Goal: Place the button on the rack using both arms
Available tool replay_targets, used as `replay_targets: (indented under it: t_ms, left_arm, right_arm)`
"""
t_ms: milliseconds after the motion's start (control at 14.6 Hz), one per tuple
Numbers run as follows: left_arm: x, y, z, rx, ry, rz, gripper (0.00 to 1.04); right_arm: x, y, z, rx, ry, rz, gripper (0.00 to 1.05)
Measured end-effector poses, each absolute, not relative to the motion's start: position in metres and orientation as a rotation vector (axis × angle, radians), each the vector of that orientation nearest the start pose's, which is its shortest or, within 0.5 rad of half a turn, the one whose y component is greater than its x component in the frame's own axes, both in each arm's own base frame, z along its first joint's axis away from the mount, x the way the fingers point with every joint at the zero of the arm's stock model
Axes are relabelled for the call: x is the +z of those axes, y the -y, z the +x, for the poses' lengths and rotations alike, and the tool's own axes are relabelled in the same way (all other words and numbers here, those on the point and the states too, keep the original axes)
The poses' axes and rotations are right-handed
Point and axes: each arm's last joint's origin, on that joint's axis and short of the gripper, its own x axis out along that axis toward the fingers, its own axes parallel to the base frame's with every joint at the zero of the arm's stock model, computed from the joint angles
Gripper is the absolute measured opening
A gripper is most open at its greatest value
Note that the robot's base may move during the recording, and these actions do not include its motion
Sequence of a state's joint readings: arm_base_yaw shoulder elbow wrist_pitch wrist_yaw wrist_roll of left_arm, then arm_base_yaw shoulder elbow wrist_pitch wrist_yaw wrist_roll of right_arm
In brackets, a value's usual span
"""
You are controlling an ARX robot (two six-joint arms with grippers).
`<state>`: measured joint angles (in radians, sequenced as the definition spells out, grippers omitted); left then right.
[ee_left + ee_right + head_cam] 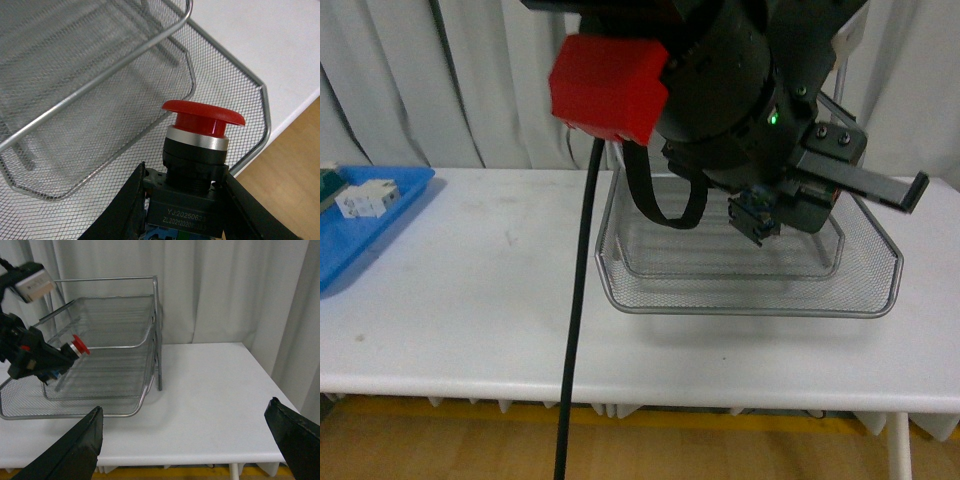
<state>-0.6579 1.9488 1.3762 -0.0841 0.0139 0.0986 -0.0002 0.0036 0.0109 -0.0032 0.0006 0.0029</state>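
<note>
Tabletop (210, 390) stretches wide beside rack (120, 305); left tool (184, 206) holds button (202, 112) above lowest tray (235, 95).

Rack (115, 320) upper tiers overhang, open tabletop (210, 390) beside

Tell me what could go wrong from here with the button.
The left gripper pinches the button only by its black body; if it slips, it drops onto the mesh and may roll.
The rack has an upper tier rim close ahead; pushing in could snag the cap.
The right gripper is open, away from the rack, so cannot catch it.
</note>
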Motion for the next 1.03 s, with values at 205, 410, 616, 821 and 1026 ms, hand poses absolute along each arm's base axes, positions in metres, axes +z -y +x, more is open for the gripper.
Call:
replay_targets:
  t_ms: [205, 410, 616, 821, 1026]
  left_arm:
    - [0.193, 0.285, 0.368, -0.672, -0.663, 0.386, 0.36]
    - [0.185, 0.298, 0.393, -0.662, -0.703, 0.449, 0.36]
    - [0.173, 0.298, 0.416, -0.595, -0.744, 0.528, 0.59]
    - [0.239, 0.261, 0.362, -0.668, -0.626, 0.388, 0.98]
    - [0.247, 0.254, 0.352, -0.680, -0.596, 0.374, 0.98]
  right_arm:
    - [0.167, 0.000, 0.097, -0.001, 0.004, 0.003, 0.98]
    - [0.167, 0.000, 0.097, -0.001, 0.004, 0.003, 0.98]
    - [0.167, 0.000, 0.097, -0.001, 0.004, 0.003, 0.98]
    - [0.167, 0.000, 0.097, -0.001, 0.004, 0.003, 0.98]
    - [0.167, 0.000, 0.097, -0.001, 0.004, 0.003, 0.98]
